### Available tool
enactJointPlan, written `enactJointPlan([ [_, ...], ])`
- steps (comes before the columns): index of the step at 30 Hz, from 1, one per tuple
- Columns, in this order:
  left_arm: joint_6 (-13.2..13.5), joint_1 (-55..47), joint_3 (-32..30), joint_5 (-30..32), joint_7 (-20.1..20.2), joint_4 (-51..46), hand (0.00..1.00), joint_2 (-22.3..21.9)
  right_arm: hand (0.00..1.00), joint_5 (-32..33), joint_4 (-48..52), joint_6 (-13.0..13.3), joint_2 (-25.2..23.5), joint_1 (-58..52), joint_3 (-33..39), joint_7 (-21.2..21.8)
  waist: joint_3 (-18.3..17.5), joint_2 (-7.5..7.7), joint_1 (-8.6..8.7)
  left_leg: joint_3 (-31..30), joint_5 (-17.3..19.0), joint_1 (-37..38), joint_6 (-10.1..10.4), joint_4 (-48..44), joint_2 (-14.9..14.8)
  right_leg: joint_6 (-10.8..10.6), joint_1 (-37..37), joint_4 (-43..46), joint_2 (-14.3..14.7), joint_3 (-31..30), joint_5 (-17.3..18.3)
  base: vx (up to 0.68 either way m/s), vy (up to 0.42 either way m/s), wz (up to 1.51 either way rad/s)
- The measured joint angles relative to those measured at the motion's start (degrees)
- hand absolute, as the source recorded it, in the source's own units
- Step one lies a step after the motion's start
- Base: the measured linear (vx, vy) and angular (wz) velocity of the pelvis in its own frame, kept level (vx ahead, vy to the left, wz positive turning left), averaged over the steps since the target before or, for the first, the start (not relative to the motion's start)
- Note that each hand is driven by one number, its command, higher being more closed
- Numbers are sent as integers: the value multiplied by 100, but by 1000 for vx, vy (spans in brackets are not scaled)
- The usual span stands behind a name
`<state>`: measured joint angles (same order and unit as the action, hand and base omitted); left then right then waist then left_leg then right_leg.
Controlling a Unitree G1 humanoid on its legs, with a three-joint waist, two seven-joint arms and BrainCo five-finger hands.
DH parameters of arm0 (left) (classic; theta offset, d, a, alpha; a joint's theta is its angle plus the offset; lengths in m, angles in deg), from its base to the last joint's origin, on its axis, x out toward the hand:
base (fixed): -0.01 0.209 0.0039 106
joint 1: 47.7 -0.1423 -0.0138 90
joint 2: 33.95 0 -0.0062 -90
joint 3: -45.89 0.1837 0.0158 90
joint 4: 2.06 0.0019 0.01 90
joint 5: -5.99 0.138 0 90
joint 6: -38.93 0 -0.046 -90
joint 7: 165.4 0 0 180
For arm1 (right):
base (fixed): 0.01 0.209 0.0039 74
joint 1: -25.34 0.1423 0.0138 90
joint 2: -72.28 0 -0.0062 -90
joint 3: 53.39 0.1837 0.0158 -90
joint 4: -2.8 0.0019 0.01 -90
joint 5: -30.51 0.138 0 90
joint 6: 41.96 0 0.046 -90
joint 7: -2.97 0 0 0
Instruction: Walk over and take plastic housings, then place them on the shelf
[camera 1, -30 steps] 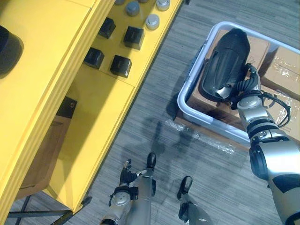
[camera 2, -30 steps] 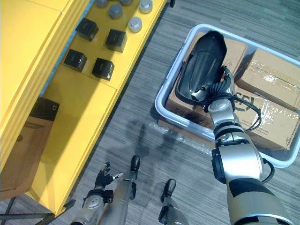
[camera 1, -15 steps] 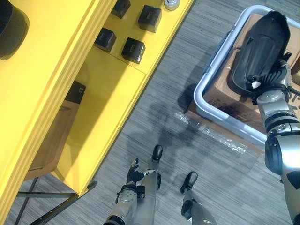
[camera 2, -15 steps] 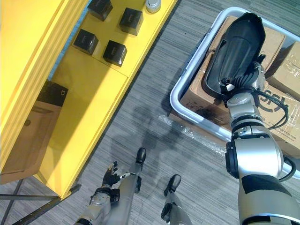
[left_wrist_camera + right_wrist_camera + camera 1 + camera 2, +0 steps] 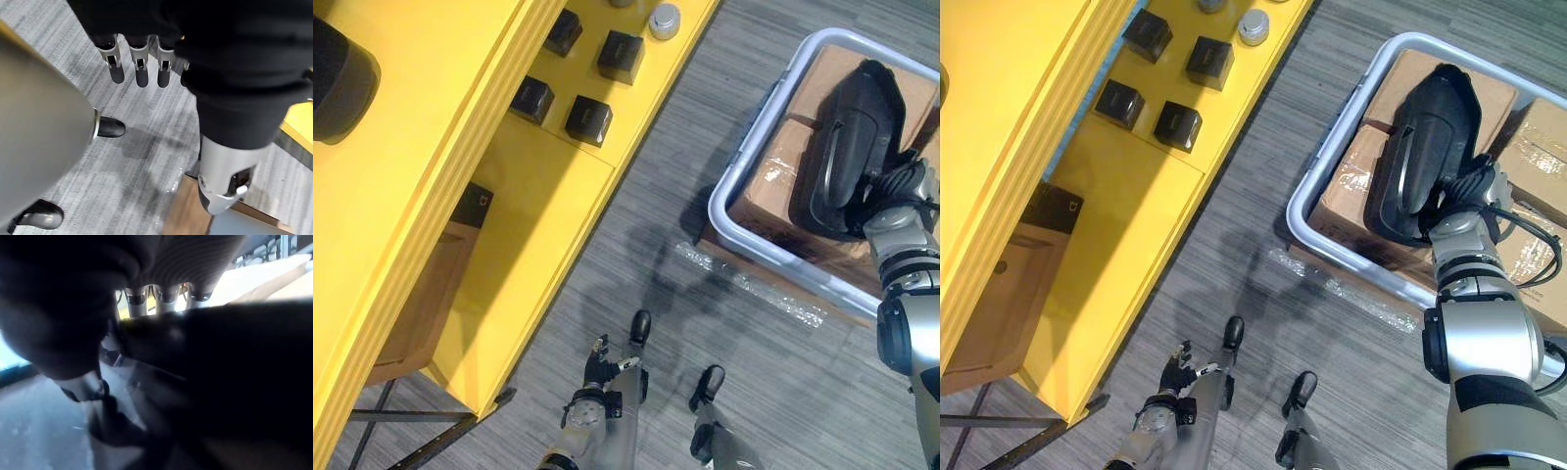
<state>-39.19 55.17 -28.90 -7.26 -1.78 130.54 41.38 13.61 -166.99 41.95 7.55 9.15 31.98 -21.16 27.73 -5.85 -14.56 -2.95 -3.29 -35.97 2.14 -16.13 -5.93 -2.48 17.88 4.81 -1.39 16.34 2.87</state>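
Plastic housing [image 5: 1425, 147] in right hand [image 5: 1469, 191] over bin [image 5: 1336, 127]

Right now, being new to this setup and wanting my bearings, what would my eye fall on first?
The bright yellow shelf fills the left side, with small black cubes on its lower level. On the right, the right hand grips a large glossy black plastic housing at a pale grey plastic tub packed with cardboard boxes.
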Motion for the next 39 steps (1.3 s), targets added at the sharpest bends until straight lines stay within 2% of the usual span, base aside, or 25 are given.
enactJointPlan([
  [3,26,-247,-97,-6,0,-251,0,48,100,-324,81,-17,18,-123,-1,-1,0,0,133,45,0,206,0,53,9,-15,-167,5,-26,-15,12,-3,-10,-4],
  [10,101,-718,-312,-14,37,-1304,0,206,100,-1136,1265,-16,154,-431,-303,-141,1,1,478,142,-177,756,4,458,55,-29,-452,85,-113,-40,56,-1,-9,-1],
  [12,114,-824,-385,-29,51,-1987,0,302,100,-1467,1695,-15,153,-525,-498,-145,0,3,588,185,-262,1028,13,664,75,12,-614,87,-136,-67,84,2,-35,-2],
  [15,147,-675,-524,-140,62,-2513,0,375,100,-1797,2292,-3,153,-619,-643,-151,-4,6,664,280,-361,1299,22,904,71,14,-731,86,-148,-148,86,-4,-32,-11],
  [16,149,-462,-546,-259,77,-2718,0,491,100,-1963,2584,3,139,-630,-774,-155,-14,18,778,299,-450,1420,24,1081,75,13,-764,86,-154,-155,86,-4,-22,-8],
  [17,148,-339,-543,-306,86,-2756,0,544,100,-1996,2688,3,131,-640,-815,-153,-24,38,802,319,-493,1477,23,1173,74,14,-771,85,-155,-168,85,-1,-28,-9],
  [19,146,105,-522,-651,165,-2767,0,711,100,-2124,2837,9,69,-645,-1006,-142,-70,111,864,402,-600,1654,37,1408,60,14,-803,84,-152,-213,85,4,-26,-16],
  [21,144,768,-389,-1205,334,-2694,0,1042,100,-2199,3056,16,-131,-662,-1255,-79,-154,248,968,500,-697,1840,53,1633,42,14,-840,80,-143,-315,83,9,-16,-19],
  [25,78,2344,441,-2818,886,-2080,0,1659,100,-2386,3634,79,-411,-813,-1737,189,-329,431,1170,609,-799,2180,63,1934,43,13,-1035,6,-141,-404,82,10,-2,-10],
  [28,-98,2975,969,-3786,1220,-1818,0,1875,100,-2425,3867,211,-665,-884,-1916,302,-455,480,1292,654,-823,2373,71,2064,54,13,-1176,-63,-143,-442,82,13,10,-6],
  [32,-272,3294,1343,-4172,1228,-1363,0,1860,100,-2425,3869,238,-983,-967,-2052,403,-606,483,1374,679,-832,2528,85,2101,57,14,-1342,-140,-138,-454,79,0,0,0],
  [34,-377,3373,1453,-4172,1166,-1139,0,1765,100,-2422,3939,237,-1165,-1105,-2052,413,-683,483,1375,681,-837,2584,92,2101,46,14,-1404,-152,-125,-457,79,0,0,0],
  [37,-400,3406,1454,-4244,1107,-981,0,1510,100,-2417,4134,228,-1555,-1288,-2080,425,-770,484,1381,689,-856,2610,119,2101,12,20,-1418,-153,-94,-465,75,-26,-1,-2],
  [39,-427,3393,1564,-4448,1127,-958,0,1385,100,-2414,4114,111,-1652,-1348,-2028,422,-771,483,1363,660,-870,2656,140,2102,-3,25,-1483,-157,-77,-446,72,-49,9,6],
])
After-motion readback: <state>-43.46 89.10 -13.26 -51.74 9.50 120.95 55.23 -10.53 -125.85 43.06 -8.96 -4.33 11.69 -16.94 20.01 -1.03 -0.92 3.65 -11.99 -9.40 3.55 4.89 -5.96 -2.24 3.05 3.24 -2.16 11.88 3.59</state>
